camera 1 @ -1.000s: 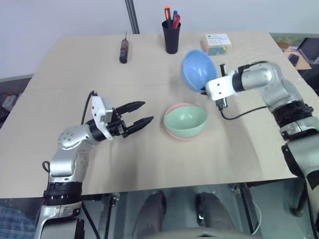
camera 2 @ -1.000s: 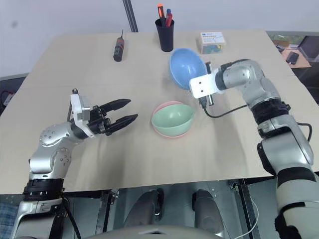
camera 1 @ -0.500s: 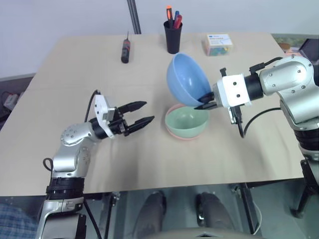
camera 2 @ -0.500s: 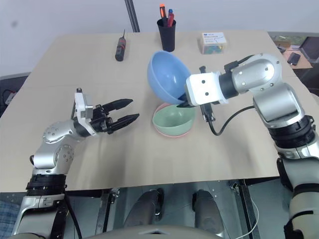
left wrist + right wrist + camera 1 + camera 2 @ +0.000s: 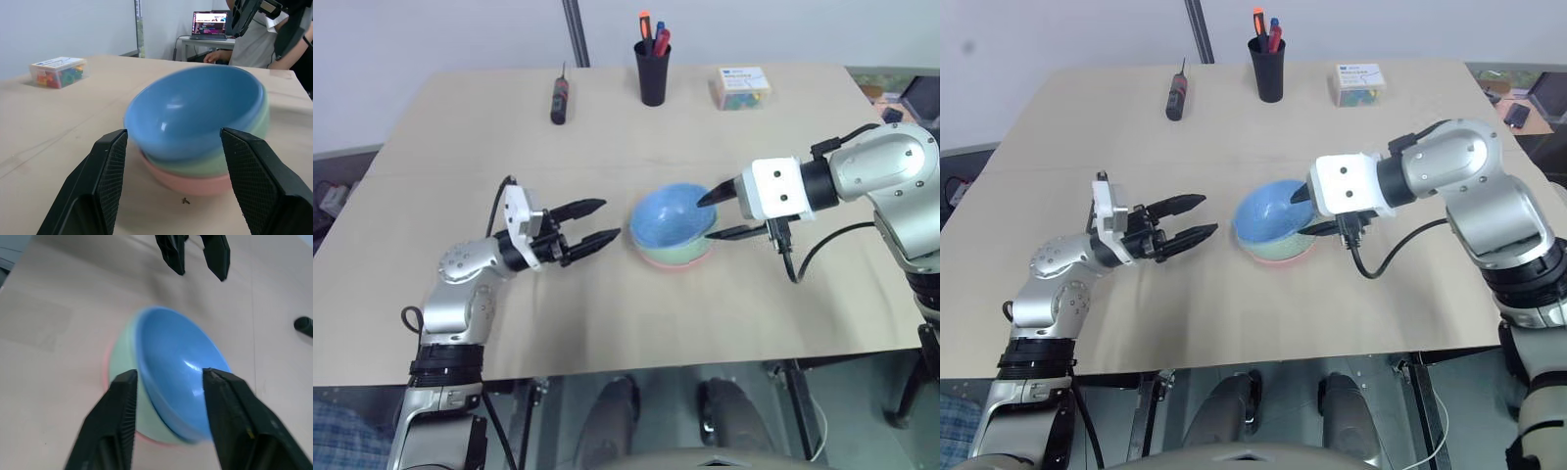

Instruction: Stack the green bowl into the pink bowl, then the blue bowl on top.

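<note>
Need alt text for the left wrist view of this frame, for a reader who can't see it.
A blue bowl sits tilted in a green bowl, itself nested in a pink bowl, on a wooden table. The left gripper frames the stack with its two black fingers spread apart, touching nothing. Behind are a box of colourful pieces, a laptop and a person.

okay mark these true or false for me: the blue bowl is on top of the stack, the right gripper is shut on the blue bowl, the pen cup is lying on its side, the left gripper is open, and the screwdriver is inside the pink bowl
1. The blue bowl tops the stack. True: it sits tilted in the green bowl, which sits in the pink bowl.
2. The right gripper is shut on it. False: its fingers are apart at the rim.
3. The pen cup lies sideways. False: it stands upright.
4. The left gripper is open. True.
5. The screwdriver is in the pink bowl. False: it lies on the table.
</note>
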Robot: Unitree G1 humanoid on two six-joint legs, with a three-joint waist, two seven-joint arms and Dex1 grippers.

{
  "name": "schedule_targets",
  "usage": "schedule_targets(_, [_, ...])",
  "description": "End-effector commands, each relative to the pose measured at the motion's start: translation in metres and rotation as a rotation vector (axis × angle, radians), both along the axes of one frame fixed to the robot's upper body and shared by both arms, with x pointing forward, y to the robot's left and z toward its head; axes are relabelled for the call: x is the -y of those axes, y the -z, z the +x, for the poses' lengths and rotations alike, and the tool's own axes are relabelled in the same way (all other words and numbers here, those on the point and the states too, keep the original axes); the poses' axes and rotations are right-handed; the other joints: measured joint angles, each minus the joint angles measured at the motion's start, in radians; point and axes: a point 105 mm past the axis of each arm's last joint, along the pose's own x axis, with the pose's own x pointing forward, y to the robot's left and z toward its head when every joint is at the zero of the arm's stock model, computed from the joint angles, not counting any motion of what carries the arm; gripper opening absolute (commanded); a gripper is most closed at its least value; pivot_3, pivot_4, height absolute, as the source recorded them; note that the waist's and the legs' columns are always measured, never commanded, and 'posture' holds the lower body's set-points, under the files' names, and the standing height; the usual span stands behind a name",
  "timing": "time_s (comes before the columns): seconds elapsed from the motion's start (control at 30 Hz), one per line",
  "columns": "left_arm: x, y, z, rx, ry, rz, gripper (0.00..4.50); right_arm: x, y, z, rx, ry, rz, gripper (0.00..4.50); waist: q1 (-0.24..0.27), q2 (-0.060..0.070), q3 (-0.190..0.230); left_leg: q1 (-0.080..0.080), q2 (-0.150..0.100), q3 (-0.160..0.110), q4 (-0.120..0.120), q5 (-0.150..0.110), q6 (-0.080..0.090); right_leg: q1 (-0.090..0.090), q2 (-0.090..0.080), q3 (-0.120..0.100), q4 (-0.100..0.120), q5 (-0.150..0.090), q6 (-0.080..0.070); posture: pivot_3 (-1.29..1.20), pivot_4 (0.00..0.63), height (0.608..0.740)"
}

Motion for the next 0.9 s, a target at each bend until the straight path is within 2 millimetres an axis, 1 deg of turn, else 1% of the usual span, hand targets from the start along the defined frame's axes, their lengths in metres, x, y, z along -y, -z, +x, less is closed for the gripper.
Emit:
schedule_targets(0.03, [-0.001,-0.008,-0.001,0.029,-0.009,0.006,3.19,0.01,-0.02,0.003,0.059,0.082,0.134,2.13,0.001,0.0,0.0,0.0,0.0,0.0,0.0,0.0,0.0,0.0,0.0,0.0,0.0,0.0,0.0,0.0,0.15,0.74])
schedule_targets(0.13, [-0.002,-0.009,-0.002,0.014,-0.028,0.002,3.19,0.02,-0.02,0.005,0.042,0.14,0.258,2.13,0.003,-0.001,0.0,0.0,0.0,0.0,0.0,0.0,0.0,0.0,0.0,0.0,0.0,0.0,0.0,0.0,0.15,0.74])
schedule_targets(0.2, [-0.004,-0.01,-0.004,0.025,-0.051,-0.005,3.19,0.03,-0.017,0.004,0.021,0.181,0.355,2.13,0.003,-0.001,0.0,0.0,0.0,0.0,0.0,0.0,0.0,0.0,0.0,0.0,0.0,0.0,0.0,0.0,0.15,0.74])
schedule_targets(0.27, [-0.009,-0.008,-0.005,0.035,-0.087,-0.001,3.19,0.043,-0.012,0.003,-0.02,0.246,0.438,2.13,0.008,-0.002,-0.001,0.0,0.0,0.0,0.0,0.0,0.0,0.0,0.0,0.0,0.0,0.0,0.0,0.0,0.15,0.74])
schedule_targets(0.37, [-0.019,-0.008,-0.003,0.052,-0.17,-0.015,3.19,0.058,-0.004,-0.003,-0.081,0.31,0.544,2.13,0.016,-0.001,-0.001,0.0,0.0,0.0,0.0,0.0,0.0,0.0,0.0,0.0,-0.001,0.0,0.0,0.0,0.15,0.74])
schedule_targets(0.43, [-0.026,-0.006,-0.005,0.058,-0.209,-0.023,3.19,0.075,0.003,-0.006,-0.115,0.361,0.612,2.13,0.02,-0.002,-0.001,0.0,0.0,0.0,0.0,0.0,0.0,0.0,0.0,0.0,-0.001,0.0,0.0,0.0,0.15,0.74])
schedule_targets(0.47, [-0.027,-0.005,-0.006,0.059,-0.217,-0.023,3.19,0.08,0.006,-0.007,-0.122,0.371,0.626,2.13,0.02,-0.002,-0.001,0.0,0.0,0.0,0.0,0.0,0.0,0.001,0.0,0.0,-0.001,0.0,0.0,0.0,0.15,0.74])
schedule_targets(0.53, [-0.03,-0.003,-0.009,0.052,-0.229,-0.021,3.19,0.095,0.015,-0.005,-0.132,0.421,0.683,2.13,0.02,-0.002,-0.001,0.0,0.0,0.0,0.0,0.0,0.0,0.001,0.0,0.0,-0.001,0.0,0.0,0.0,0.15,0.74])
schedule_targets(0.6, [-0.033,-0.001,-0.01,0.048,-0.237,-0.017,3.19,0.112,0.026,-0.005,-0.166,0.464,0.755,2.13,0.02,-0.005,-0.003,0.001,0.0,0.0,0.001,0.0,0.0,0.002,0.0,0.0,-0.001,0.0,0.0,0.0,0.15,0.74])
schedule_targets(0.7, [-0.035,0.0,-0.011,0.05,-0.243,-0.009,3.19,0.123,0.034,-0.009,-0.171,0.445,0.81,2.13,0.019,-0.004,-0.003,0.002,0.0,0.0,0.002,0.0,0.0,0.004,0.0,0.0,-0.001,0.0,0.0,0.0,0.15,0.74])
schedule_targets(0.8, [-0.04,-0.001,-0.011,0.048,-0.26,-0.003,3.19,0.141,0.046,-0.013,-0.192,0.463,0.829,2.13,0.019,-0.004,-0.003,0.002,0.0,0.0,0.002,0.0,0.0,0.004,0.0,0.0,-0.001,0.0,0.0,0.0,0.15,0.74])
schedule_targets(0.9, [-0.043,-0.001,-0.011,0.054,-0.263,0.002,3.19,0.146,0.05,-0.017,-0.174,0.435,0.807,2.13,0.018,-0.004,-0.003,0.002,0.001,0.0,0.003,0.0,0.0,0.004,0.0,0.0,-0.001,0.0,0.0,0.0,0.15,0.74])
